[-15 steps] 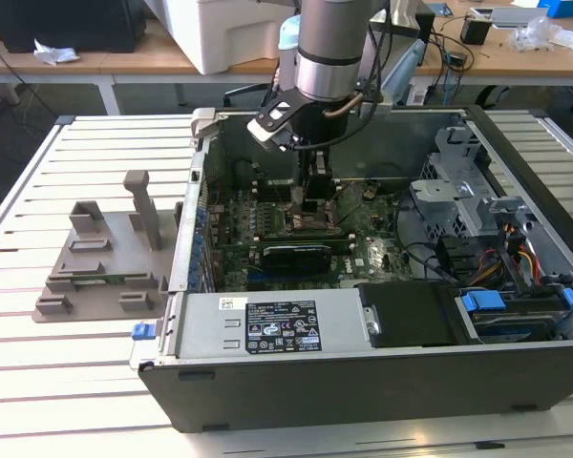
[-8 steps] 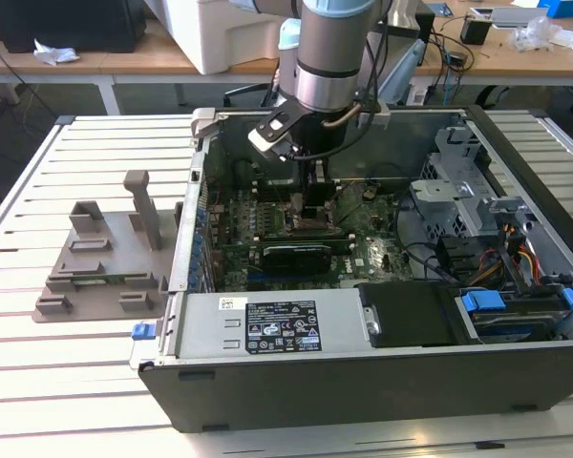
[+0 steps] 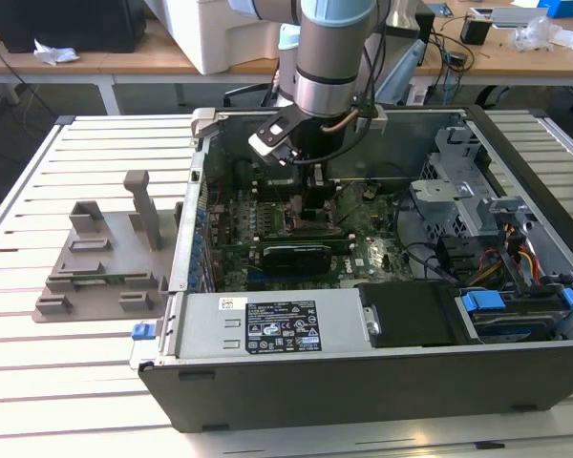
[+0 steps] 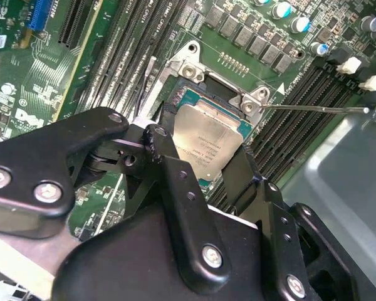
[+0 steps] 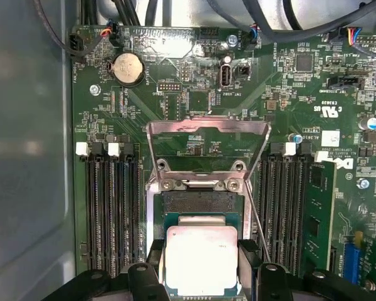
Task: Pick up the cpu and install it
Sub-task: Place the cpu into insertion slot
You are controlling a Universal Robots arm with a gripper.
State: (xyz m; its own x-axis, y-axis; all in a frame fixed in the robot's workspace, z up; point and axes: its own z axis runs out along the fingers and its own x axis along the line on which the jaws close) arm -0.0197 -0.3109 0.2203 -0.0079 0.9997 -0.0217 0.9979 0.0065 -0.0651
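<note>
The cpu (image 5: 200, 258) is a flat square chip with a silvery top, and it sits low over the black socket (image 5: 197, 200) on the green motherboard. My gripper (image 5: 200, 254) is shut on the cpu, with one black finger against each of two opposite edges. In the second wrist view the cpu (image 4: 207, 141) lies between the fingers (image 4: 161, 141), partly covering the socket's frame. The metal load plate (image 5: 207, 135) stands swung open beyond the socket. In the exterior view the gripper (image 3: 315, 205) reaches down into the open computer case (image 3: 363, 382).
Memory slots (image 5: 109, 213) flank the socket on both sides. A thin wire lever (image 4: 313, 108) sticks out near the socket. A grey plastic tray (image 3: 105, 258) with upright posts sits on the slatted table at the exterior view's left. The power supply (image 3: 277, 329) and drive cage (image 3: 458, 191) crowd the case.
</note>
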